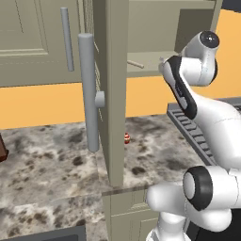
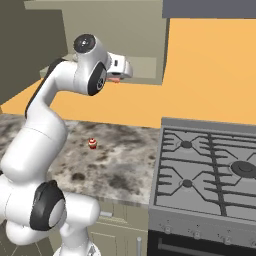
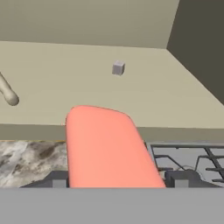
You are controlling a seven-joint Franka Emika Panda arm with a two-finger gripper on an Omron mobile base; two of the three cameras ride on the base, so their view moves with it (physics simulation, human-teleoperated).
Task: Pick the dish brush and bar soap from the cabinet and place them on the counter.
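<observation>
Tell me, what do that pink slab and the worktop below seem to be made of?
The bar soap looks like smooth, matte salmon-pink soap: uniform colour, rounded corners, no shine. The counter looks like polished stone, perhaps granite: grey-beige mottled with dark brown blotches. Everything is rendered, so both are guesses.

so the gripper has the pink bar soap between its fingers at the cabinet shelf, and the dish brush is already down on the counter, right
Not quite. The dish brush is not on the counter; the hand view shows it lying on the cabinet shelf. The gripper does have the bar soap between its fingers at the shelf edge.
</observation>
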